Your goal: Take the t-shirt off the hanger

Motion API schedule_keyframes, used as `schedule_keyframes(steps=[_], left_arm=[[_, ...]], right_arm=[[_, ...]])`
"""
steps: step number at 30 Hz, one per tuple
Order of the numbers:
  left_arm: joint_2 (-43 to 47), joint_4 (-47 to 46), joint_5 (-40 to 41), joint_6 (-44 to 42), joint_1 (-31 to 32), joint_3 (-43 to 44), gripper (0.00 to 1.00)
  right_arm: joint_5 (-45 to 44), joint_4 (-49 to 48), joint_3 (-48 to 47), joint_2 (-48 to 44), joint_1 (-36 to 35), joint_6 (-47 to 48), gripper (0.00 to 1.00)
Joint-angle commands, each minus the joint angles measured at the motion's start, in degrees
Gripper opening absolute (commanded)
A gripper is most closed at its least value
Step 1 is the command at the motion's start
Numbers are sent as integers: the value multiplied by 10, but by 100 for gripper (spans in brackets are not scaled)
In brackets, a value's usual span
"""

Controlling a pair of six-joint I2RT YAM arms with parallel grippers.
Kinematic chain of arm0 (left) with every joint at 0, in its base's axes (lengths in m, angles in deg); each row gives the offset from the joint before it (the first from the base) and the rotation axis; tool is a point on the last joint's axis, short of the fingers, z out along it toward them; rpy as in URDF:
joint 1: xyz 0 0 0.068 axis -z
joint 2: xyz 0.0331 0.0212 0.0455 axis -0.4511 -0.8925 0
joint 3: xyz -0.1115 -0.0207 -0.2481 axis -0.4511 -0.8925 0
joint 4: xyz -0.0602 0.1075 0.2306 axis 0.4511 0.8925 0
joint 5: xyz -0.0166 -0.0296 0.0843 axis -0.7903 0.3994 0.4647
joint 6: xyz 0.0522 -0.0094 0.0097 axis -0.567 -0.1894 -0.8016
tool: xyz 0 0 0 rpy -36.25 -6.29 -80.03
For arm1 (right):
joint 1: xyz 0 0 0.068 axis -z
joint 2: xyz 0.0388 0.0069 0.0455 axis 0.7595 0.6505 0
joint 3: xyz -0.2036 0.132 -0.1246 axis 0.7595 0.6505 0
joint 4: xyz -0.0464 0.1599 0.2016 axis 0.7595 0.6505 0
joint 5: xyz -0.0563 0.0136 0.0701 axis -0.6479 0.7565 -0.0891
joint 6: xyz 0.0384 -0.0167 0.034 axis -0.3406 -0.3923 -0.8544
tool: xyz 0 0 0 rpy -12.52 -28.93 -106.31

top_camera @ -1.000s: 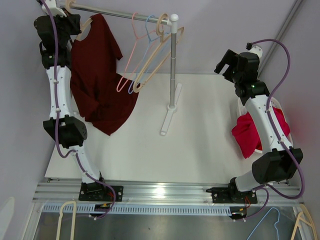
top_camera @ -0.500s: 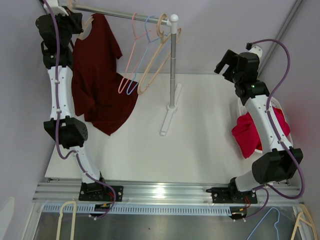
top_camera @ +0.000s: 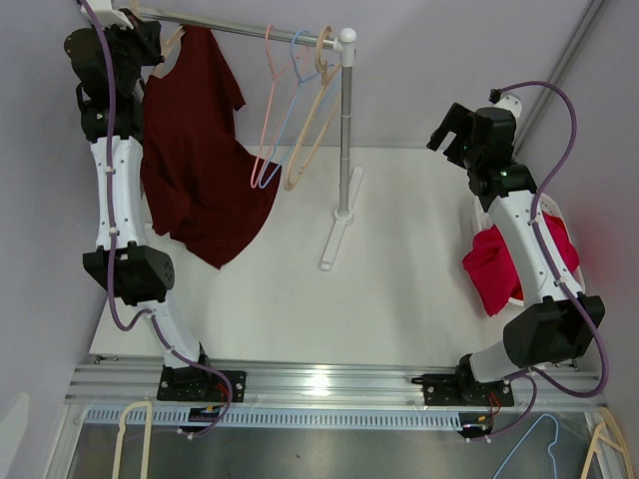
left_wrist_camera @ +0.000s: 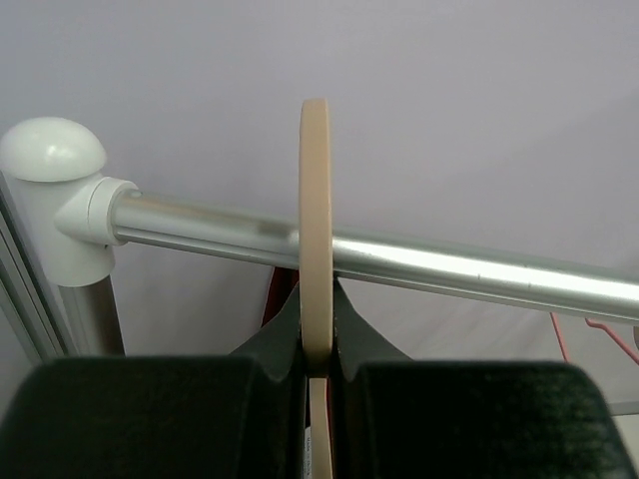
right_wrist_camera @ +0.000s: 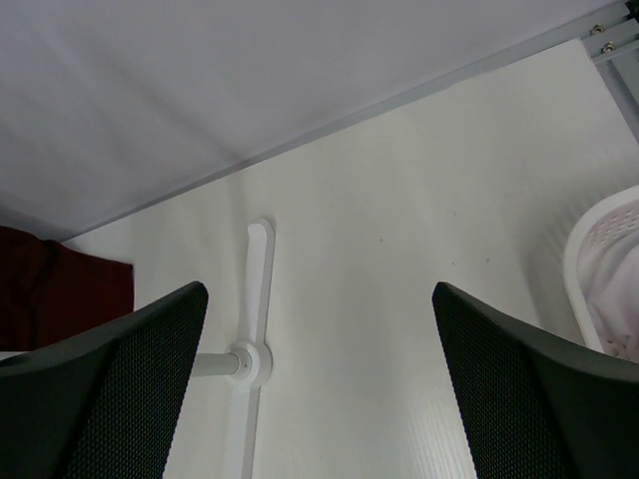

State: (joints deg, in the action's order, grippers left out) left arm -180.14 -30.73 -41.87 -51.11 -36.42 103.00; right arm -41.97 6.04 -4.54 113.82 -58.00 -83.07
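Wrist view alone shows left pincer [left_wrist_camera: 318,344] clamped on beige hanger hook [left_wrist_camera: 316,230], right pincer [right_wrist_camera: 318,329] spread wide.

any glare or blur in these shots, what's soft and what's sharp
Top external: sharp and evenly lit, with one glare patch on the aluminium frame at the near edge. Left wrist: the left claw is dark and soft, the hanger hook it pinches is slightly soft, and there are streaky highlights on the rack bar. Right wrist: the open right claw is blurred; the table is sharp.

T-shirt [top_camera: 195,150] hangs on rail [top_camera: 220,22], left of hangers [top_camera: 295,110].
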Motion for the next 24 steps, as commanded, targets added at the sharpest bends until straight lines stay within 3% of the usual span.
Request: schedule_keyframes(steps=[1, 7, 12, 15, 24], left_arm=[[60, -36, 17, -11, 13, -11, 1], [114, -29, 121, -19, 50, -106, 1], [159, -24, 257, -46, 90, -163, 1], [190, -23, 282, -42, 110, -195, 1], [279, -60, 419, -93, 183, -250, 1]], right_arm=[[8, -10, 6, -26, -6, 1, 99], [14, -7, 18, -40, -24, 6, 99], [-8, -1, 28, -82, -50, 20, 99], [-6, 2, 29, -112, -59, 29, 99], [99, -43, 59, -176, -146, 105, 99]])
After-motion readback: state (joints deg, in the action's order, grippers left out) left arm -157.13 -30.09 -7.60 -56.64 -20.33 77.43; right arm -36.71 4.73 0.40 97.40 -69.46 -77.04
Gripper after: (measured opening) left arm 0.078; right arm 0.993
